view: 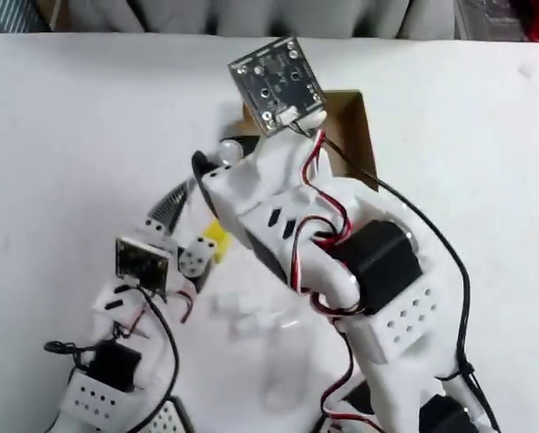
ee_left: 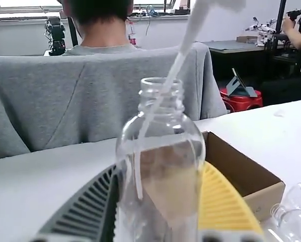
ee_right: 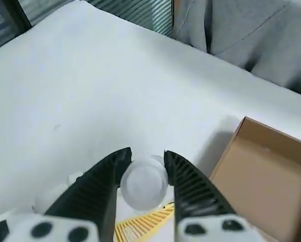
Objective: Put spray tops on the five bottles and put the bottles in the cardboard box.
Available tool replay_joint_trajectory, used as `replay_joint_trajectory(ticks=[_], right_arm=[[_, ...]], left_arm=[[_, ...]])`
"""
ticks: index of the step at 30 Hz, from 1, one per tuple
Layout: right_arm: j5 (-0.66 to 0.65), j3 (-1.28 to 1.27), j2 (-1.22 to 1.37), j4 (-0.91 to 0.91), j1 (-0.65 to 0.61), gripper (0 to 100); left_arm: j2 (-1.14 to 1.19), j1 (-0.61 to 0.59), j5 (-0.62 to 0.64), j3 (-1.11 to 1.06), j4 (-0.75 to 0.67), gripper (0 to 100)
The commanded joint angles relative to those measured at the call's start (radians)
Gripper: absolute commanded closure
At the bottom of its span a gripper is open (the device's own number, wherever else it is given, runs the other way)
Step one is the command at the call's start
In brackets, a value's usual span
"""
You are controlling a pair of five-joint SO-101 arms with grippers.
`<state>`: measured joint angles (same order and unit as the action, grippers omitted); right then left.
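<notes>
Left gripper is clamped on a clear bottle, grey finger on one side, yellow finger on the other. Bottle stands upright, neck open. Left wrist view shows a thin white dip tube coming down at a slant through the neck into the bottle; the head it hangs from runs off the frame edge.

Right wrist view shows that head: right gripper has its black fingers closed on a round whitish spray top, seen from above, with the left gripper's yellow finger just under it. The bottle itself is hidden here by the spray top and fingers.

High view shows both arms meeting near the table centre, right arm reaching over the left one and covering most of the bottle.

Cardboard box sits open just behind and beside the held bottle, nothing seen inside it. Second clear bottle lies on the table near the box's front corner. Grey cloth hangs beyond the table's far edge.
</notes>
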<state>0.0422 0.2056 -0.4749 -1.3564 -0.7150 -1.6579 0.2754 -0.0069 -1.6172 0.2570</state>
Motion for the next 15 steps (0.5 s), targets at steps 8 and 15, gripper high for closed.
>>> replay_joint_trajectory(ticks=[8, 15], right_arm=[[0.002, -0.097, -0.015, 0.116, -0.005, 98.0], [0.002, -0.104, -0.012, 0.11, -0.013, 87.4]], left_arm=[[-0.018, -0.012, -0.011, 0.014, -0.034, 98], [-0.018, -0.012, -0.011, 0.015, -0.034, 98]])
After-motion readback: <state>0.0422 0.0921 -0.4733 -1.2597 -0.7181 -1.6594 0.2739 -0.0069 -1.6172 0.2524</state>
